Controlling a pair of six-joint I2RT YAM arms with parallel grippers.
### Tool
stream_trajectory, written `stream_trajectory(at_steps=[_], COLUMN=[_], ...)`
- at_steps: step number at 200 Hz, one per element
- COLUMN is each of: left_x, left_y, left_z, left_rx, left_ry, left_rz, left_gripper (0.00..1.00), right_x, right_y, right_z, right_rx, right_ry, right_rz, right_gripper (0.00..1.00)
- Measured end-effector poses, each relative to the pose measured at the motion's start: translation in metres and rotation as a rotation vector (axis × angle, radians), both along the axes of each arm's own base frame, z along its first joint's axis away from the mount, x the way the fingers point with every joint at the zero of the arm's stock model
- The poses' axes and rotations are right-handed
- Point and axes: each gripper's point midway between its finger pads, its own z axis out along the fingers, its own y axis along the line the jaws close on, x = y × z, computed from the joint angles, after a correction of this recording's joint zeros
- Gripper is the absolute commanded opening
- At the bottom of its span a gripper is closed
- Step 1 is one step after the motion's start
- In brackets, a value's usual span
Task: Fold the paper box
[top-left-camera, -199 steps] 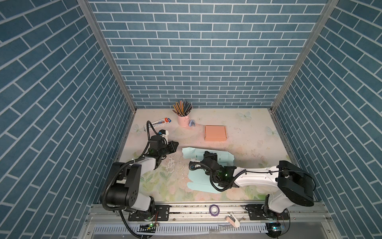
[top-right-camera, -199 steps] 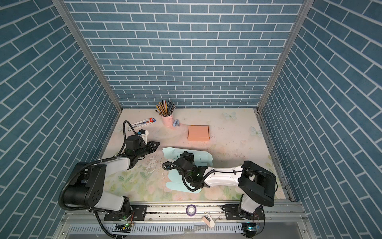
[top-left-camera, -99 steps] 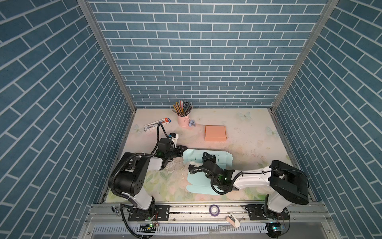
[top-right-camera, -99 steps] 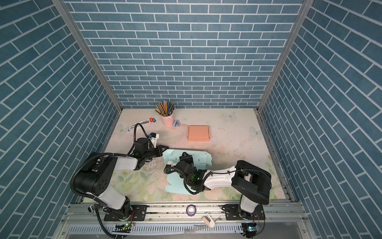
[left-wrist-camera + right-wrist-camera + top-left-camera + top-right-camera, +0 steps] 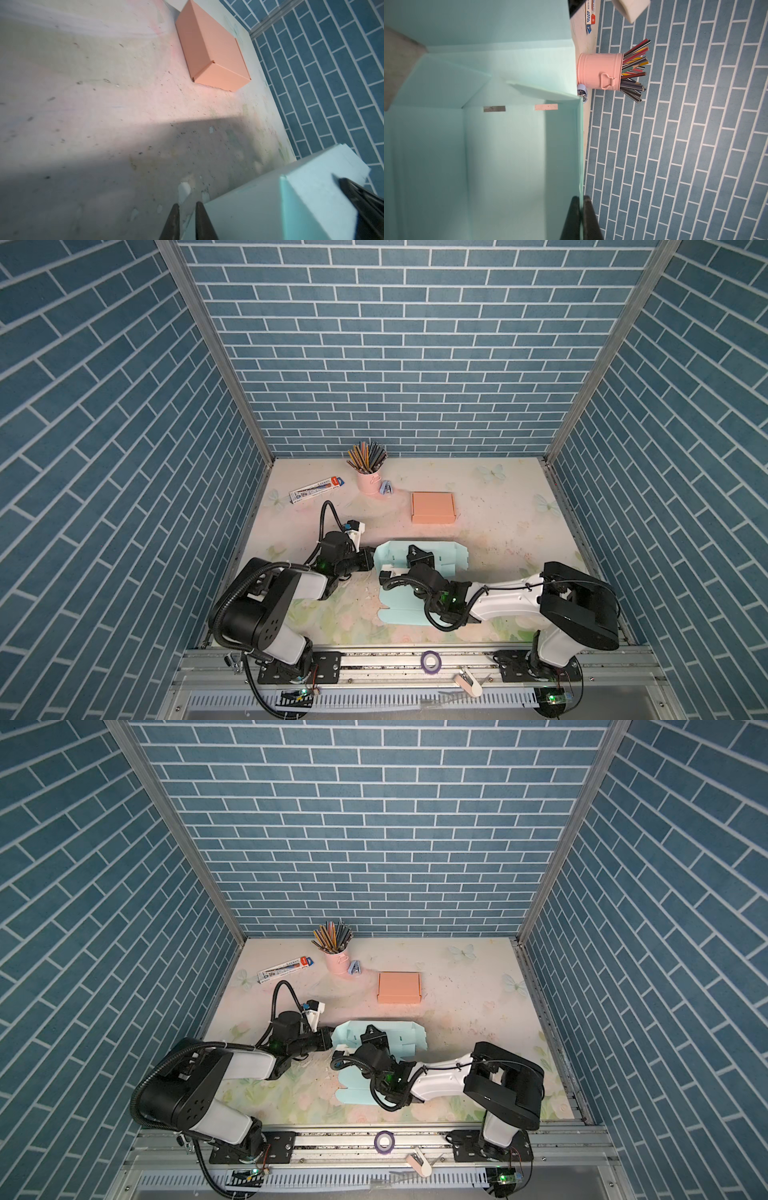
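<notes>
R gripper (image 5: 580, 198) clamped on the mint paper box (image 5: 508, 155) wall; L gripper (image 5: 187, 204) barely cracked open, empty, box corner just beside it

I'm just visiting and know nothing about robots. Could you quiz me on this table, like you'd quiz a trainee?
1. What fills the pink cup?
2. True or false: the orange box is folded shut.
3. The right gripper is shut on: A) the pink cup, B) a wall of the mint paper box, C) the orange box.
Key: 1 pencils; 2 true; 3 B.
</notes>
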Motion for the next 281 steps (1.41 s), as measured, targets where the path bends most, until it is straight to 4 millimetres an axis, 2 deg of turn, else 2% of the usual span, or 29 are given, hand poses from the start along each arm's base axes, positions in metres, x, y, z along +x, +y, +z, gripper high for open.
stream_trajectory(at_steps=[33, 63, 84, 119, 147, 197, 281], left_x=[-0.008, -0.015, -0.023, -0.051, -0.062, -0.063, -0.047], left_y=[-0.006, -0.006, -0.006, -0.005, -0.006, -0.014, -0.015], left_z=[0.01, 0.012, 0.006, -0.013, -0.013, 0.008, 0.006], left_rx=[-0.018, -0.017, -0.004, 0.026, 0.031, 0.03, 0.124], left_ry=[-0.027, -0.035, -0.03, -0.017, -0.049, -0.165, -0.224], left_rz=[-0.021, -0.025, -0.027, -0.055, -0.075, -0.102, -0.096], left_gripper=[0.17, 0.17, 0.21, 0.28, 0.31, 0.4, 0.43], right_x=[0.0, 0.0, -0.001, -0.002, -0.002, -0.008, -0.016], right_y=[0.001, 0.001, -0.002, -0.005, -0.003, -0.004, -0.003], right_z=[0.002, 0.002, -0.002, -0.006, -0.003, -0.003, 0.008], right_rx=[0.01, 0.015, 0.011, 0.005, 0.018, 0.031, 0.054], right_ry=[-0.003, -0.004, -0.003, -0.001, -0.006, -0.014, -0.022], right_rz=[0.002, 0.003, 0.003, 0.002, 0.002, 0.011, 0.024], right_gripper=[0.0, 0.0, 0.0, 0.0, 0.0, 0.0, 0.0])
